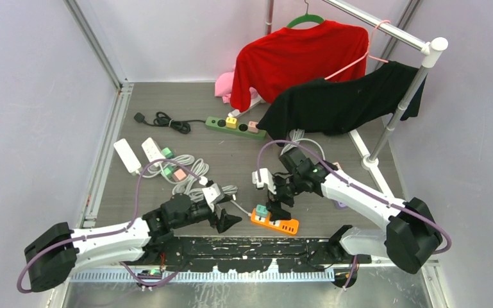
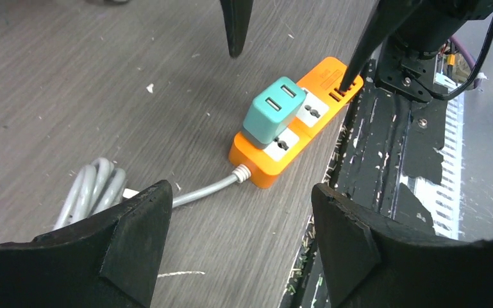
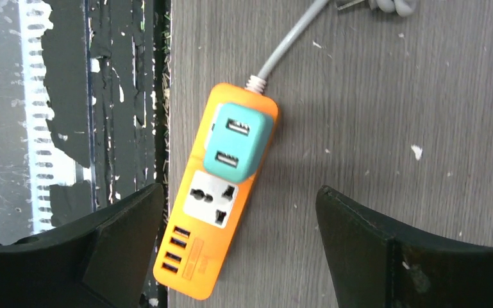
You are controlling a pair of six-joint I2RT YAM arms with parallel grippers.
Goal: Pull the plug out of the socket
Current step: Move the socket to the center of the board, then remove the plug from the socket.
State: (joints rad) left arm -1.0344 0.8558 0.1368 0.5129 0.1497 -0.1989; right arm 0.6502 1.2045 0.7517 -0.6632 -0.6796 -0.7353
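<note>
Pale lilac walls close in the left, back and right sides, evenly lit, with no hard shadows. Aluminium posts run up the back corners. The tabletop is grey wood-grain, scuffed and dotted with small white flecks. Along its near edge lies a black plate with much of its paint chipped off, then a bare metal strip. At the back right stands a white clothes rail; a red top on a green hanger and a black top hang from it, low over the tabletop
</note>
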